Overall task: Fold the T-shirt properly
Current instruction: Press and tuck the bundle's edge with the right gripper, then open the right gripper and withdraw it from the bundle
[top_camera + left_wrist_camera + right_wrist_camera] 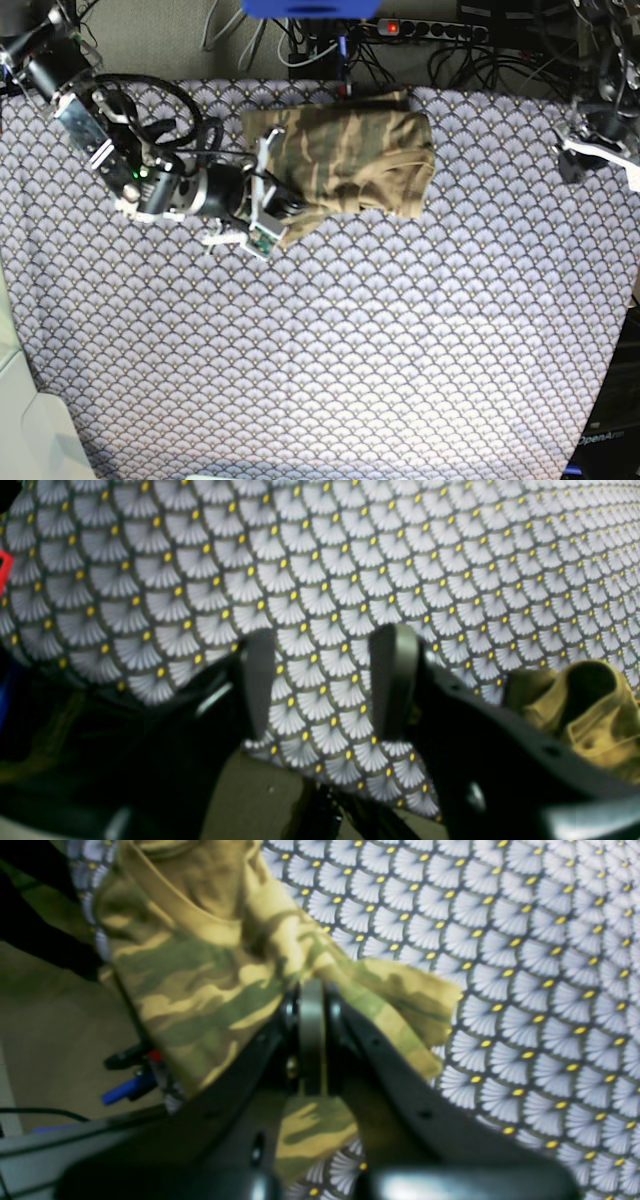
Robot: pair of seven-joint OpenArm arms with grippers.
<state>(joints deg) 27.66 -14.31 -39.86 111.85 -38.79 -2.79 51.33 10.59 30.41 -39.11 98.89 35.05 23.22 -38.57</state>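
Observation:
The camouflage T-shirt point(345, 160) lies bunched and partly folded at the far middle of the table. My right gripper point(272, 205) is at its near left corner. In the right wrist view the jaws are shut on a fold of the shirt point(200, 965), with cloth on both sides of the right gripper point(312, 990). My left gripper point(575, 150) hovers at the table's far right edge, apart from the shirt. In the left wrist view the left gripper point(327, 680) is open and empty over the tablecloth, and a tan-olive bunch of the shirt point(585, 705) shows at the right.
The purple scallop-patterned tablecloth point(350, 350) covers the whole table. Cables and a power strip point(430, 28) lie beyond the far edge, beside a blue object point(310, 8). The tablecloth's edge and floor point(260, 800) show below the left gripper.

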